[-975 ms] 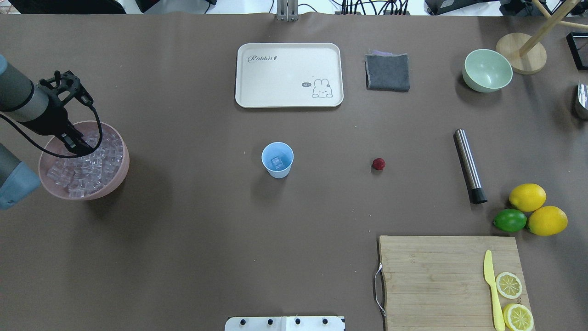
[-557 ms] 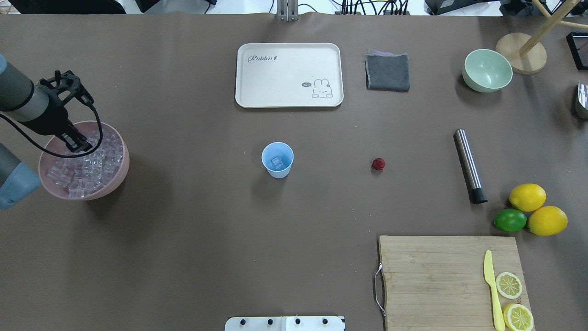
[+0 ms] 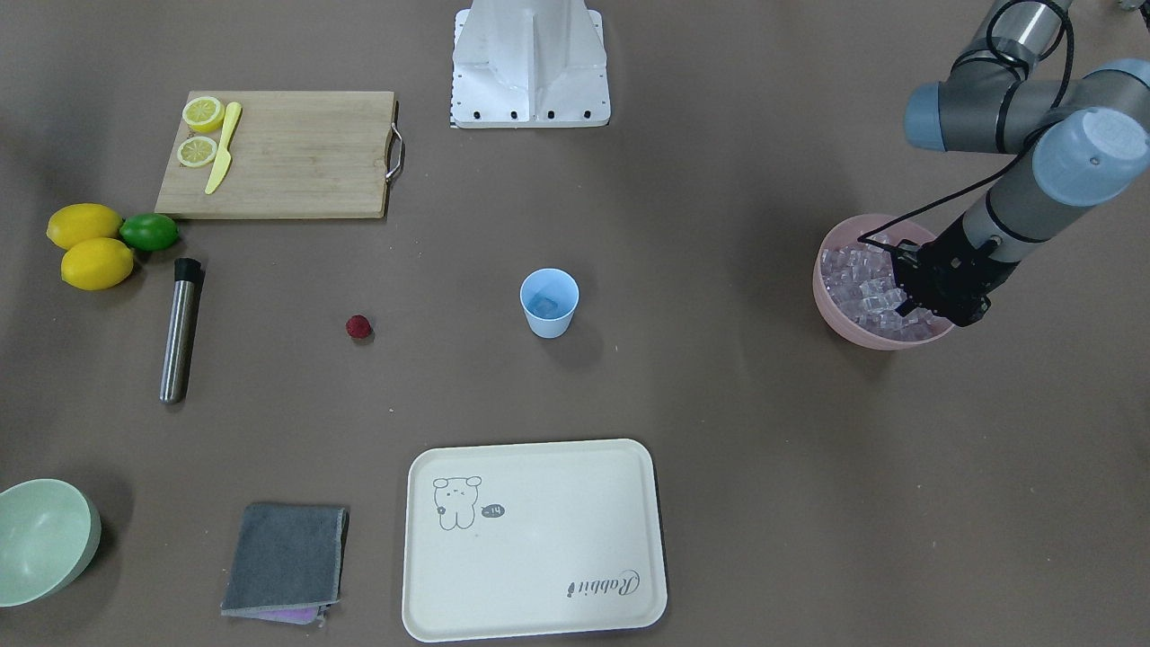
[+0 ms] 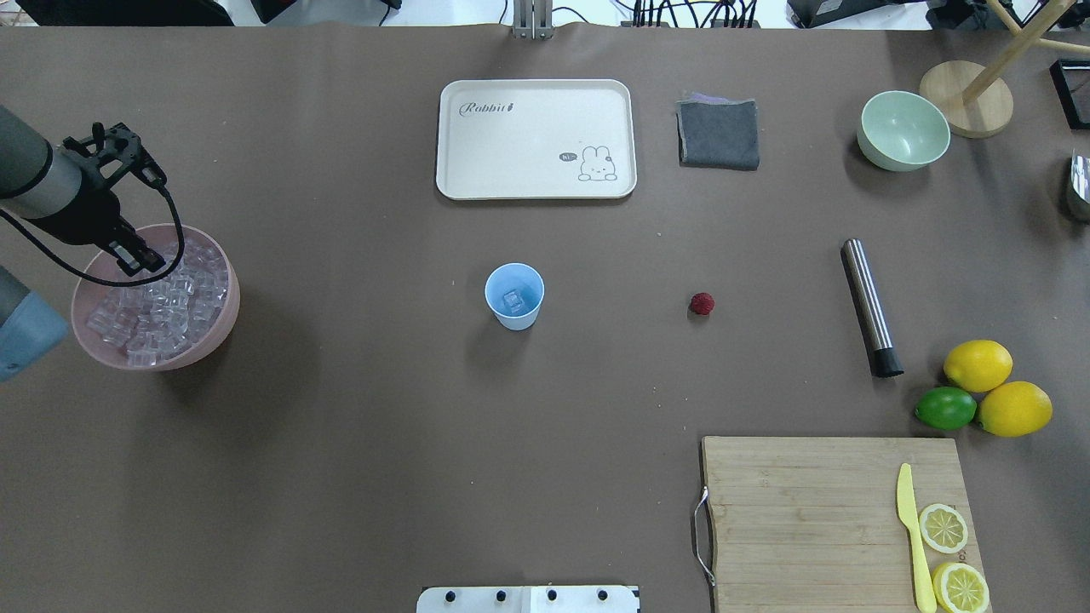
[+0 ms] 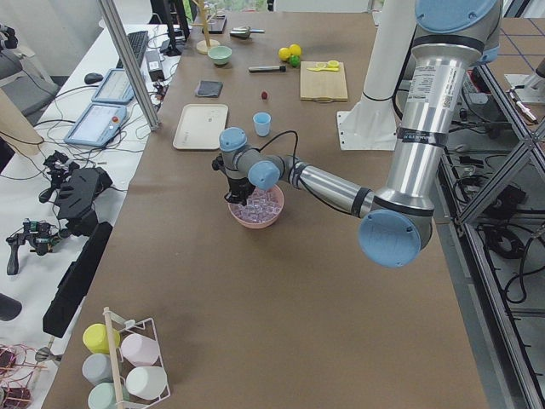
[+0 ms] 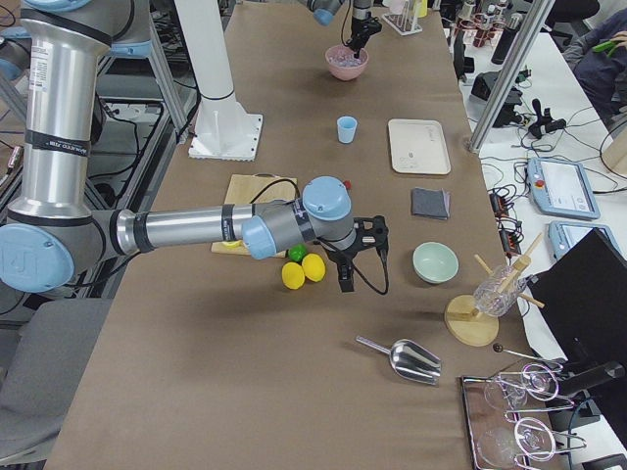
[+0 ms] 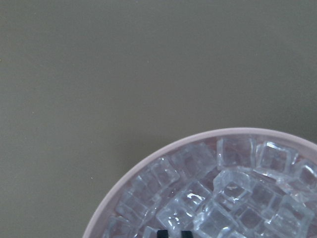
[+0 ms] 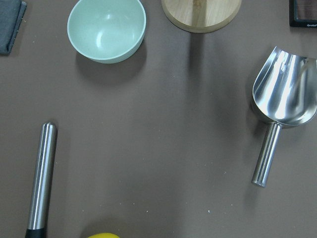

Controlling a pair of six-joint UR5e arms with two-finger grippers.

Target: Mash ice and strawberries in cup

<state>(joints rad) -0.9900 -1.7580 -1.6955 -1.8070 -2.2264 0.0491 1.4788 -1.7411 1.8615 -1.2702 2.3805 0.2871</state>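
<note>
Left end effector (image 4: 140,260) | over ice (image 4: 166,311) inside pink bowl rim (image 4: 226,323); tips (image 7: 162,233) close (grip unclear); cup (image 4: 516,320) apart

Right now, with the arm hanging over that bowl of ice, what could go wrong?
The ice looks slick, so a cube could slip from the left gripper and fall onto the table. The blue cup is small and stands well away from the pink bowl, so a drop might miss its rim or tip it.
</note>
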